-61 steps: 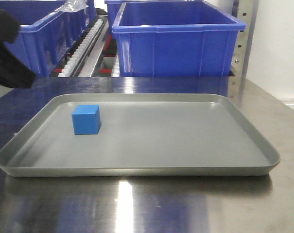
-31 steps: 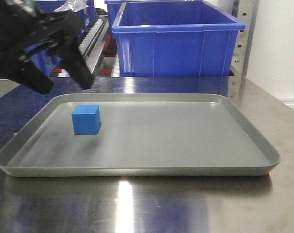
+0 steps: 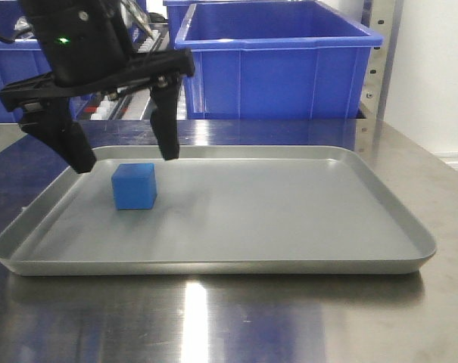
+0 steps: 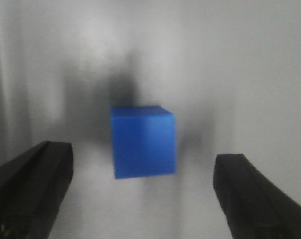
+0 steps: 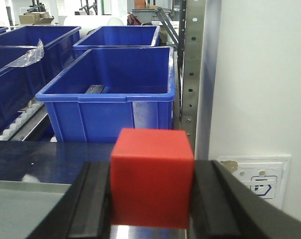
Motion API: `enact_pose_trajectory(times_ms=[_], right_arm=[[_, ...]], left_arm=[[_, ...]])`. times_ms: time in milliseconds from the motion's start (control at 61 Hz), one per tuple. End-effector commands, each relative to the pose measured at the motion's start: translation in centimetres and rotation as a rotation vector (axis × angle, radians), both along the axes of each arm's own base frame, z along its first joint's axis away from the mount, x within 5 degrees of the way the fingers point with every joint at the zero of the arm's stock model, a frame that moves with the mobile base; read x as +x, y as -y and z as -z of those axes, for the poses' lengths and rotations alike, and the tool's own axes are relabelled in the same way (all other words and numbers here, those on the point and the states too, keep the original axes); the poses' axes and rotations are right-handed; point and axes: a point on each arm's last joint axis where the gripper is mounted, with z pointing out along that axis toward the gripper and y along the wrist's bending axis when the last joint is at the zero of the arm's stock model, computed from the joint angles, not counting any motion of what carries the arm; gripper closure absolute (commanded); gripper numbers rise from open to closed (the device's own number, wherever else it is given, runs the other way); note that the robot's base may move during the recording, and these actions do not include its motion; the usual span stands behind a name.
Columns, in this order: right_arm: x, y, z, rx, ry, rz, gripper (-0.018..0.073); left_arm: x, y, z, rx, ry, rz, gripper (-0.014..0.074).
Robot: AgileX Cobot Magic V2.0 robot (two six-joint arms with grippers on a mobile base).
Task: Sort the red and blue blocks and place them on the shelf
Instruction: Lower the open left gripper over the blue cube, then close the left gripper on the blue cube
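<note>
- Exterior front-facing view, nearest first: the steel tabletop (image 3: 229, 325) carries the grey tray (image 3: 213, 265), its near rim towards the camera.
- The blue block (image 3: 134, 186) sits flat on the tray floor, left of centre and closer to the far rim, clear of every wall.
- The left gripper (image 3: 126, 157) hangs just above the block, jaws spread wide with one finger on each side, touching nothing. The left wrist view, though soft, agrees: the block lies between the two dark fingers (image 4: 33, 189) with open floor either side.
- The right gripper (image 5: 151, 214) is clamped on the red block (image 5: 151, 174), which is squarely seated between its pads. It is held off the tabletop to the right of the tray, facing the far side, and does not show in the front view.
- Far side: large blue bins (image 5: 110, 92) stand on the shelf (image 5: 189, 74), which holds no block yet.
- Judged step: descent onto the blue block, then closing.
- Risk: a descent off centre would let one fingertip land on the block's top or nudge it, so it slides or turns on the smooth tray.
- Risk: closing too high would pinch only the top edge, and the block could slip out on the way to the shelf.
- Risk: going too low would drive the fingertips into the tray floor and shift the tray.
</note>
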Motion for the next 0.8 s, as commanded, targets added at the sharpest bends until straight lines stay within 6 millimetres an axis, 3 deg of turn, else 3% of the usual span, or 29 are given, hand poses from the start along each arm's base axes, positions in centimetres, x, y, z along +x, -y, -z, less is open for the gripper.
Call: enact_pose_trajectory(times_ms=[0,393,786], right_arm=[[-0.2,0.1,-1.6,-0.003,0.102,0.008,0.0502],[-0.2,0.1,-1.6,-0.003,0.102,0.008,0.0502],[-0.2,0.1,-1.6,-0.003,0.102,0.008,0.0502]], left_arm=[[0.0,0.3,-2.6,-0.002,0.084,-0.032,-0.0022],[0.2,1.9,0.2,0.067,0.047,-0.036,-0.0022],[0.8,2.4,0.4,0.059,0.064,-0.031,-0.0022]])
